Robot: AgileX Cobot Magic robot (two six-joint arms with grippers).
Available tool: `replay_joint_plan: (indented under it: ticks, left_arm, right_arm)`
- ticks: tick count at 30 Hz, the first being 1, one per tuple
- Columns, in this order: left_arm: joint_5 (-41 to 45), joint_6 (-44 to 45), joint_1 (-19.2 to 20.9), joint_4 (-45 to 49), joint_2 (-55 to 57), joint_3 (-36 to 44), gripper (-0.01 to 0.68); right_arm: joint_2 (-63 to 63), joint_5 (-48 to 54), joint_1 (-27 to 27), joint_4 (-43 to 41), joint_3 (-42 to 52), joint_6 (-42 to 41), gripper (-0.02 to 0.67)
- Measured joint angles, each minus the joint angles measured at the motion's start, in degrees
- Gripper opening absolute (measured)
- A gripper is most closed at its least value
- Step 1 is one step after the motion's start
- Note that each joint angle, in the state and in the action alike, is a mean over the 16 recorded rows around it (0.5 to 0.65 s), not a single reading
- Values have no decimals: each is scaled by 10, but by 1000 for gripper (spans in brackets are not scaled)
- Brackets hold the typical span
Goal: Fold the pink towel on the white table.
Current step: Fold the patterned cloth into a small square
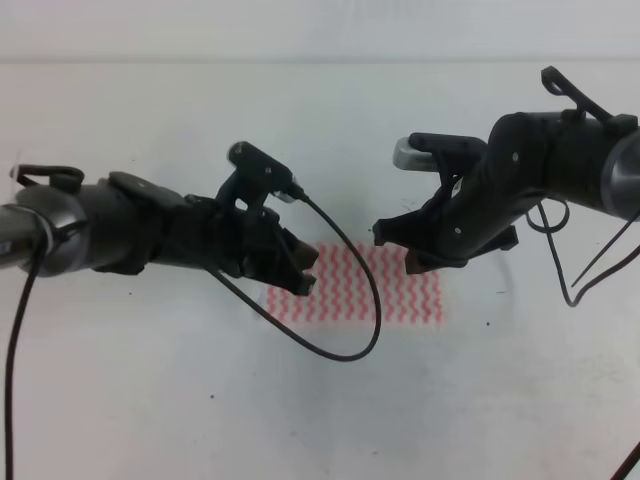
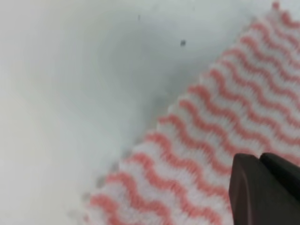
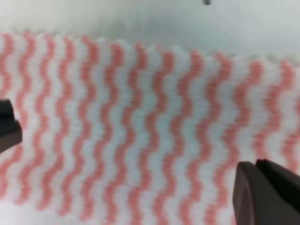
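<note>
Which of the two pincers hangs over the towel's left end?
The left pincer; it overlaps the pink towel's left end, while the right pincer sits over its upper right part.

1. The thin pink-and-white wavy-striped towel (image 1: 385, 290) is partly hidden at both ends by the hands.
2. Left black hand (image 1: 300, 268): finger gap hidden.
3. Both wrist views blurred, fingers (image 3: 265, 192) cropped.

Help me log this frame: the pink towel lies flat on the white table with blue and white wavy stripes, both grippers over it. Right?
Not quite. The pink towel has pink-red and white wavy stripes, not blue, as the right wrist view shows plainly. It does lie flat on the white table, with the left gripper and right gripper over it.
</note>
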Motion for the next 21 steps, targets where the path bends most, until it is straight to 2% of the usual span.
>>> replay_joint_plan:
  ticks: [15,21]
  left_arm:
    - [80,1,51,7,33,1,-4]
    - [112,7,66,5,40,1,-4]
  right_arm:
    - [5,2,-7,-42,0,60,302]
    - [7,2,-11,-43,0,72,326]
